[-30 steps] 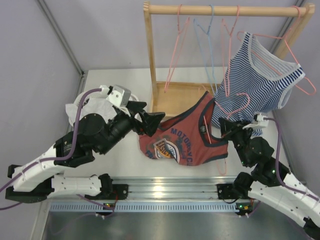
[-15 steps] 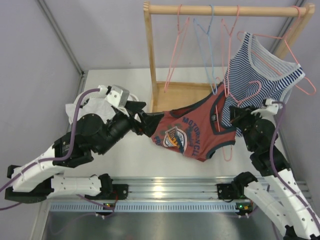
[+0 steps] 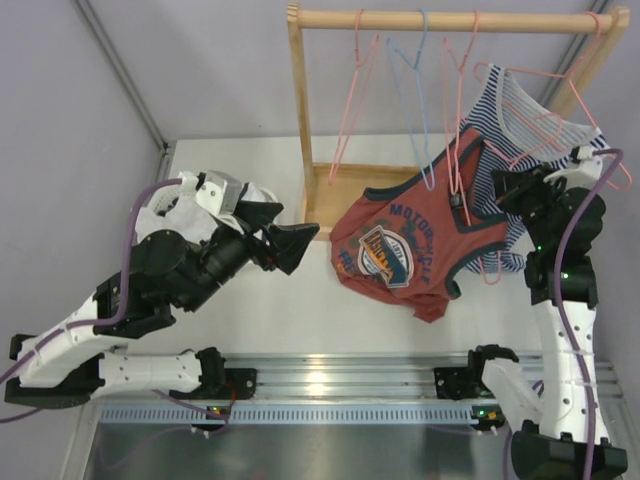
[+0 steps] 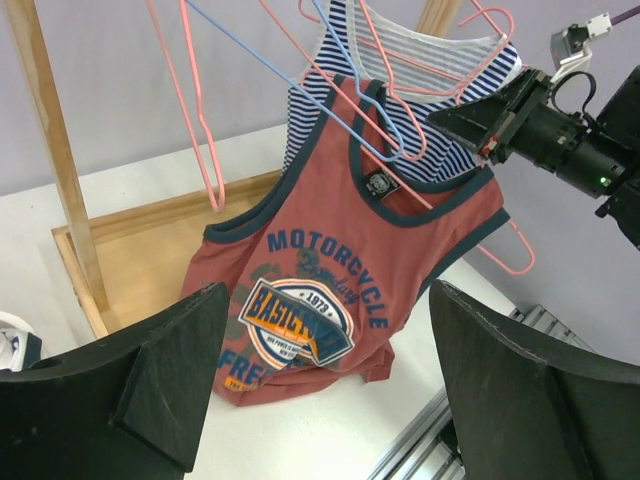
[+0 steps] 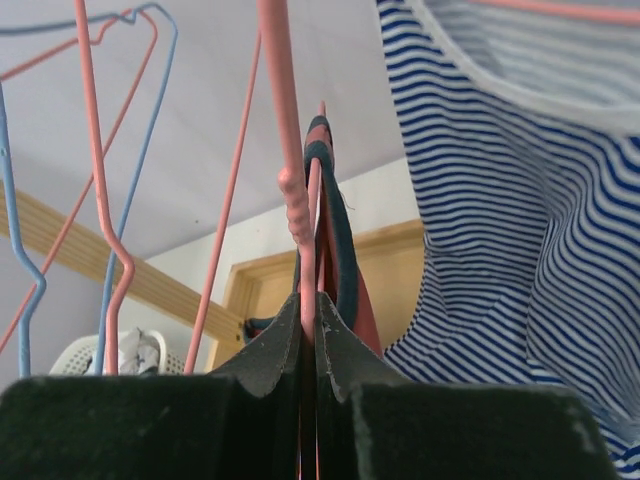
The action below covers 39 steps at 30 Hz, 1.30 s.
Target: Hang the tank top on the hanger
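The rust-red, navy-trimmed tank top (image 3: pixel 415 250) hangs in front of the wooden clothes rack (image 3: pixel 300 120), just beside its blue-and-white striped tank top (image 3: pixel 525 130). The right claw (image 3: pixel 505 188) is clenched on the thin pink wire hanger (image 5: pixel 283 120). The left claw (image 3: pixel 288 230), released and spread wide, sits near the rack's left post, open white table (image 3: pixel 300 320) between it and the shirt. Cloth hides much of the hanger.
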Available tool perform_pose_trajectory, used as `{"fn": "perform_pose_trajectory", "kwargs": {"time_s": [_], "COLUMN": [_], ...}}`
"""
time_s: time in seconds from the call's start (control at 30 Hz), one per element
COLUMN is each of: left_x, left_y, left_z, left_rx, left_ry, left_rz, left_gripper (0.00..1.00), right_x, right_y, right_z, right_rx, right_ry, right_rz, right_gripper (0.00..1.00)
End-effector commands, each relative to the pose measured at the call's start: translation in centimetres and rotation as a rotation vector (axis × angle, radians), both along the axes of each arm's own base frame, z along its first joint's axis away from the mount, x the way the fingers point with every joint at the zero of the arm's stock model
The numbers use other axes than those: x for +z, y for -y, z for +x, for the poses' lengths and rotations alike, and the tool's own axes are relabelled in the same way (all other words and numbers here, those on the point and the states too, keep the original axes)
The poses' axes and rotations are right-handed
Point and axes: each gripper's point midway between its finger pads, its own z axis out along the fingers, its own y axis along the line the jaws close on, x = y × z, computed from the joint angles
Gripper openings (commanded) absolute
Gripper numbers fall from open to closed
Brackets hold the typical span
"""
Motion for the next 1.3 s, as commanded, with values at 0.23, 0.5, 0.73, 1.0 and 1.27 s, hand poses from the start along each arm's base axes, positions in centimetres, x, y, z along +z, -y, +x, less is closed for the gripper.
{"fn": "perform_pose_trajectory", "kwargs": {"time_s": [0.23, 0.5, 0.73, 1.0, 1.27], "left_x": [1.5, 1.8, 2.0, 2.0, 2.0], "left_y": [-0.4, -0.1, -0.1, 0.0, 0.2], "left_z": [-0.4, -0.4, -0.4, -0.4, -0.2], "left_rx": [-0.021, -0.028, -0.03, -0.03, -0.026], "left_ry": [0.036, 0.043, 0.052, 0.064, 0.071], "left_rz": [-0.016, -0.013, -0.009, -0.007, 0.001], "left_gripper": [0.86, 0.86, 0.86, 0.86, 0.86], "right_x": [10.5, 14.3, 16.3, 16.6, 17.1], "right_y": [2.5, 2.5, 3.1, 3.9, 4.9], "right_z": [-0.5, 0.2, 1.3, 3.0, 4.5], "right_rx": [0.063, 0.136, 0.15, 0.164, 0.128], "right_ry": [0.224, 0.226, 0.194, 0.153, 0.165], "right_rz": [-0.033, -0.093, -0.145, -0.169, -0.206], "right_gripper": [0.0, 0.0, 0.0, 0.0, 0.0]}}
